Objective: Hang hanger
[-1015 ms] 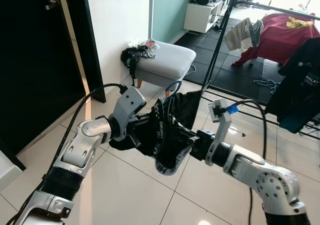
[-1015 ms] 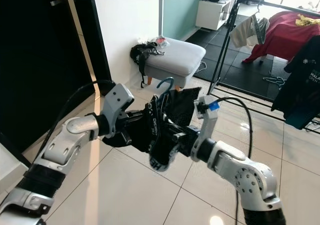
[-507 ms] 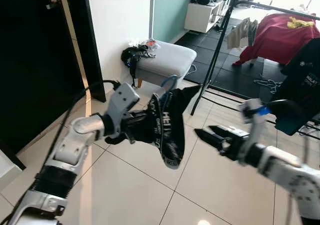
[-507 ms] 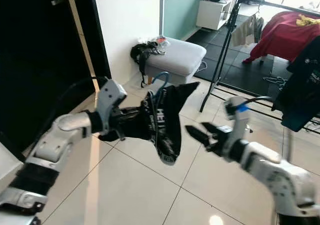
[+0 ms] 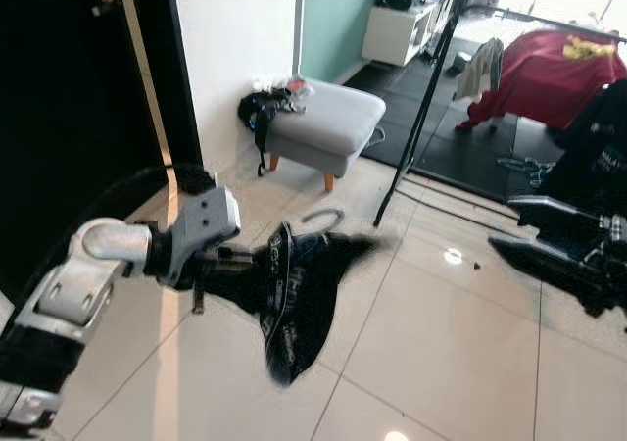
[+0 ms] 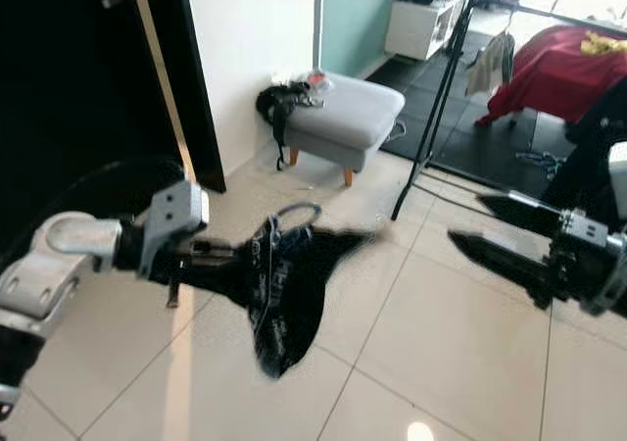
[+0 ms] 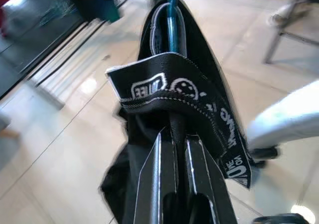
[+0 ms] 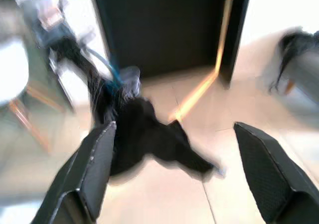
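The left gripper point(image 7: 172, 149) is pinching a blue hanger point(image 7: 172, 15) with a black garment point(image 5: 294, 299) hanging over the tiled floor point(image 5: 431, 333). The cloth is hiding most of the hanger, and the picture is blurry. The right gripper point(image 6: 495, 230), well apart, is spreading its fingers wide.

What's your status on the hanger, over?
Left pincer shut on hanger with black garment. Right pincer open, off to the side. Drying rack ahead, nothing between.
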Controlling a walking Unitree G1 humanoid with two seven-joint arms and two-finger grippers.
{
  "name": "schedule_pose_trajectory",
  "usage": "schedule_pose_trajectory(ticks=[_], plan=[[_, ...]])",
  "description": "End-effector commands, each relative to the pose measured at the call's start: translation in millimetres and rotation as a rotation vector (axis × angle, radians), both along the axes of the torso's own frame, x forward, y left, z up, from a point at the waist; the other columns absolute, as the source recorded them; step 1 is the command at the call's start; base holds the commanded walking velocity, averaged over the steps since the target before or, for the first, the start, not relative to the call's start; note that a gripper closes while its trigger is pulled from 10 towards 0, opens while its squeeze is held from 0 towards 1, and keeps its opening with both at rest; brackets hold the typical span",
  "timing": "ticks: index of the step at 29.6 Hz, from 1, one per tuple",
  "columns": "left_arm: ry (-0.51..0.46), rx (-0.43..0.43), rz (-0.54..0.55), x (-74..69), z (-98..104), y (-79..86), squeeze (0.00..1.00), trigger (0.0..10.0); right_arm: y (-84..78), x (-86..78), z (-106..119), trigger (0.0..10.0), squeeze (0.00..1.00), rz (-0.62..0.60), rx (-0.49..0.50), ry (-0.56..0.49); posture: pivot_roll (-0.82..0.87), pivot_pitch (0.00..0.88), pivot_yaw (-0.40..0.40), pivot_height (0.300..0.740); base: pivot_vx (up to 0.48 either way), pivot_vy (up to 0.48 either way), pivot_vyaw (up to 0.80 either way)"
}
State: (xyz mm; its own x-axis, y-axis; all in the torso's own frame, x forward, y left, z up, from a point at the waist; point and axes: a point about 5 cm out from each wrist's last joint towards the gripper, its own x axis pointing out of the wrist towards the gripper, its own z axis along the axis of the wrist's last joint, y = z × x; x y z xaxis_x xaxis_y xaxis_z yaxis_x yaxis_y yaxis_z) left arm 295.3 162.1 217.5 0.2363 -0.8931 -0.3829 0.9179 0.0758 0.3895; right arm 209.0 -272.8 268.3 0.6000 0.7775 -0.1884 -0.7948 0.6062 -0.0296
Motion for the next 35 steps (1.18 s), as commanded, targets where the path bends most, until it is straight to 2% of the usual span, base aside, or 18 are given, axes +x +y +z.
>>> schedule_pose_trajectory(ticks=[1, 2, 4, 7, 9, 11, 12, 13, 16, 18, 19, 27, 35], plan=[[0.048, 0.018, -0.134, -13.0, 4.4, -9.8, 0.0, 10.0, 8.1, -2.7, -4.2, 10.0, 0.0, 0.12, -0.115, 0.048, -0.03, 0.051, -0.052, 0.74, 0.0, 0.0, 0.0], [0.054, 0.017, -0.16, -14.6, 5.6, -13.1, 0.0, 10.0, 11.1, -4.0, -2.8, 10.0, 0.0, 0.159, -0.126, 0.056, -0.03, 0.051, -0.052, 0.74, 0.0, 0.0, 0.0], [0.054, 0.017, -0.16, -14.6, 5.6, -13.1, 0.0, 10.0, 11.1, -4.0, -2.8, 10.0, 0.0, 0.159, -0.126, 0.056, -0.03, 0.051, -0.052, 0.74, 0.0, 0.0, 0.0], [0.062, 0.003, -0.209, -16.2, 10.0, -19.1, 0.0, 10.0, 19.0, -4.2, -2.7, 10.0, 0.0, 0.229, -0.185, 0.07, -0.03, 0.044, -0.049, 0.74, 0.0, 0.0, 0.0], [0.062, 0.003, -0.209, -16.2, 10.0, -19.1, 0.0, 10.0, 19.0, -4.2, -2.7, 10.0, 0.0, 0.229, -0.185, 0.07, -0.03, 0.044, -0.049, 0.74, 0.0, 0.0, 0.0], [0.065, -0.003, -0.262, -15.2, 16.3, -24.9, 0.0, 10.0, 33.3, 1.1, -2.9, 10.0, 0.0, 0.295, -0.187, 0.055, -0.03, 0.035, -0.034, 0.74, 0.0, 0.0, 0.0], [0.065, -0.003, -0.262, -15.2, 16.3, -24.9, 0.0, 10.0, 33.3, 1.1, -2.9, 10.0, 0.0, 0.295, -0.187, 0.055, -0.03, 0.035, -0.034, 0.74, 0.0, 0.0, 0.0], [0.064, -0.004, -0.282, -14.6, 18.0, -28.8, 0.0, 10.0, 42.8, 2.2, -5.1, 10.0, 0.0, 0.338, -0.165, 0.053, -0.03, 0.03, -0.033, 0.74, 0.0, 0.0, 0.0], [0.064, -0.003, -0.301, -14.5, 18.9, -32.2, 0.0, 10.0, 51.2, 1.4, -7.3, 10.0, 0.0, 0.386, -0.141, 0.055, -0.03, 0.03, -0.033, 0.74, 0.0, 0.0, 0.0], [0.064, -0.003, -0.301, -14.5, 18.9, -32.2, 0.0, 10.0, 51.2, 1.4, -7.3, 10.0, 0.0, 0.386, -0.141, 0.055, -0.03, 0.03, -0.033, 0.74, 0.0, 0.0, 0.0], [0.066, -0.008, -0.319, -15.5, 20.8, -33.9, 0.0, 10.0, 58.2, -1.8, -14.9, 10.0, 0.0, 0.449, -0.151, 0.085, -0.03, 0.026, -0.032, 0.74, 0.0, 0.0, 0.0], [0.074, -0.023, -0.346, -18.4, 25.0, -36.7, 0.0, 10.0, 66.1, -0.3, -25.3, 10.0, 0.0, 0.496, -0.182, 0.096, -0.03, 0.029, -0.031, 0.74, 0.0, 0.0, 0.0], [0.081, -0.071, -0.394, -24.1, 35.8, -43.1, 0.0, 10.0, 83.1, 13.3, -39.3, 9.6, 0.0, 0.494, -0.221, 0.058, -0.02, 0.031, -0.033, 0.74, 0.0, 0.0, 0.0]])
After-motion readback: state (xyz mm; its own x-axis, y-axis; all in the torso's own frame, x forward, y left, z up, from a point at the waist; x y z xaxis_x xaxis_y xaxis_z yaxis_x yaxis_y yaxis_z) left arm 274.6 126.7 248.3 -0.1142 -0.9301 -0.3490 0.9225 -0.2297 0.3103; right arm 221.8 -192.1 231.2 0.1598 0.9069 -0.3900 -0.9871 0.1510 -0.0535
